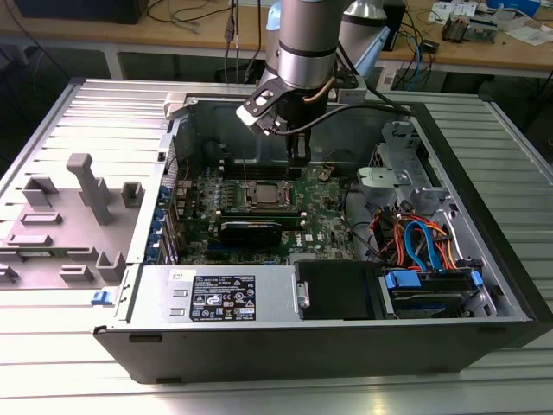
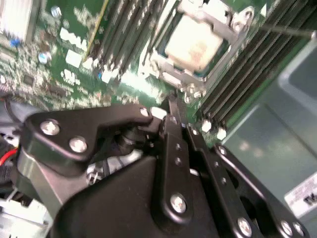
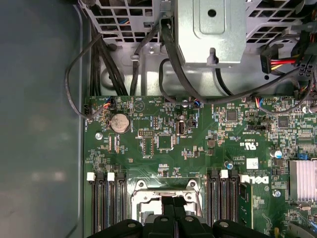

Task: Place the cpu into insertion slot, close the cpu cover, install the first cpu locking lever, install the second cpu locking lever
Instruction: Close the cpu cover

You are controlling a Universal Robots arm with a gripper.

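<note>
- The gripper hangs low inside the open computer case, just above the green motherboard.
- In both wrist views the fingers sit pressed together, narrow as they go, with nothing between them.
- The cpu is in the insertion slot. It lies flat with its dull metal top facing up.
- The cpu cover looks to be down, its silver frame ringing the chip on all sides. I judge the first two steps done.
- Here's the key relation: in the exterior view the slot sits to the exterior view's left of the fingertips and a touch nearer the camera. It is just beside them, not under them.
- In the second wrist view the fingertips point at the edge of the cover frame, close to it. Whether they touch it I cannot tell.
- The chip is near enough square, so it has no long axis to speak of. Its edges run square with the memory slots that flank the socket on both sides.
- A thin metal rod slants over the slots beyond the socket. It may be a locking lever, but I cannot tell.
</note>
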